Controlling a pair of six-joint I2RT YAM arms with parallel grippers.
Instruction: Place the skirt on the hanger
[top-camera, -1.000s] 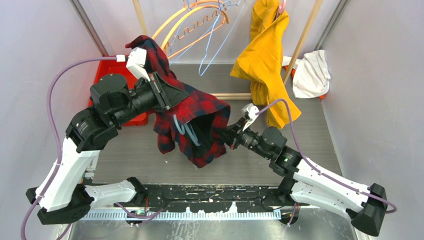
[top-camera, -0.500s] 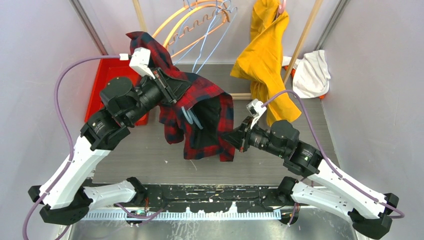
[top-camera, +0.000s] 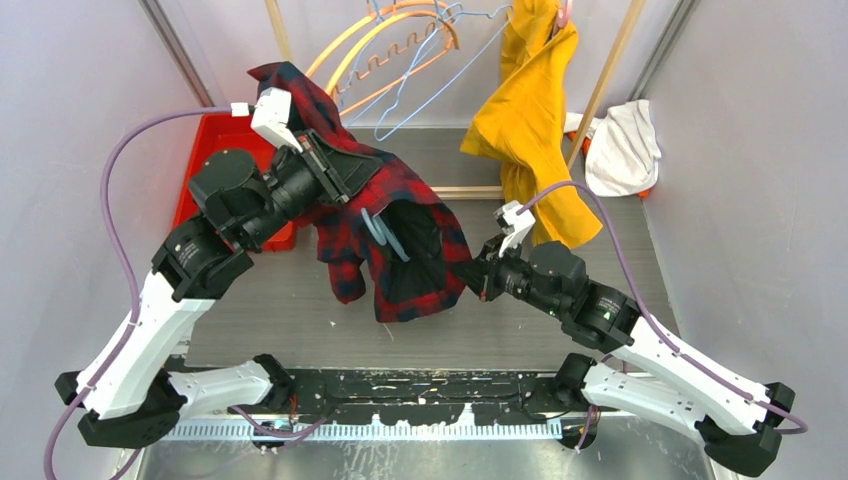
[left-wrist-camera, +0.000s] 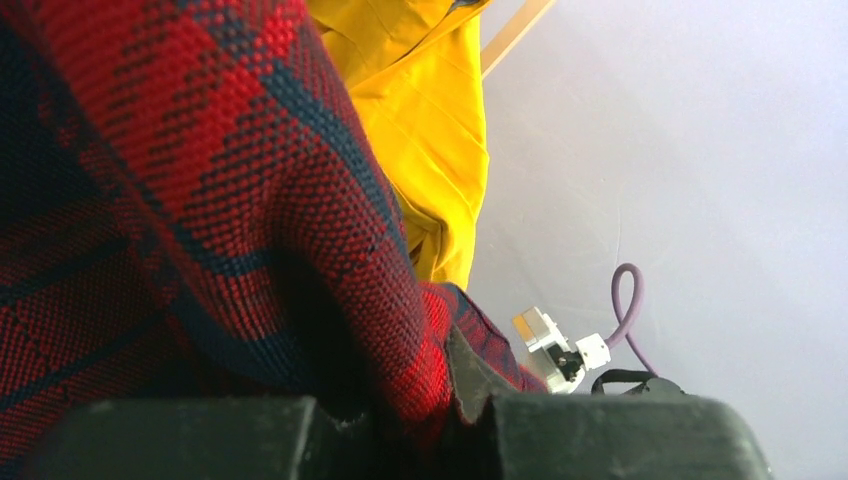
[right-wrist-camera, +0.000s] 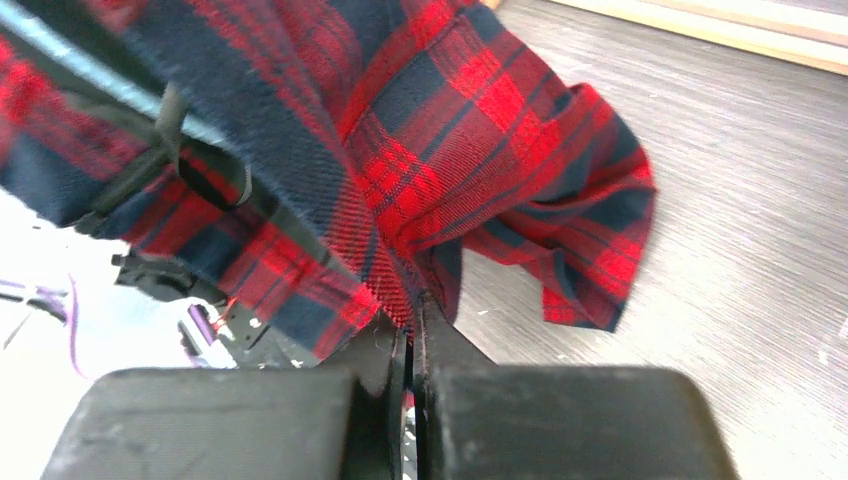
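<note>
The grey tabletop (top-camera: 280, 300) spreads beneath both arms, and the red and navy plaid skirt (top-camera: 400, 215) is held up off it, between the two grippers, bunched and sagging in the middle with a loose fold hanging toward the surface. At the back right a yellow garment (top-camera: 530, 120) hangs down from the rail. Beside it, to the left, is a cluster of orange and pale blue wire hangers (top-camera: 400, 60). The skirt's upper corner rises near them, but whether it touches them cannot be told. A red bin (top-camera: 215, 160) sits at the back left behind the left arm, and a white cloth (top-camera: 625, 150) lies crumpled at the far right edge. The left gripper (left-wrist-camera: 440, 400) is clamped on a thick wad of the plaid fabric at the skirt's upper left. The right gripper (right-wrist-camera: 410, 330) has its fingers pressed nearly together on a thin edge of the skirt's lower right side.
</note>
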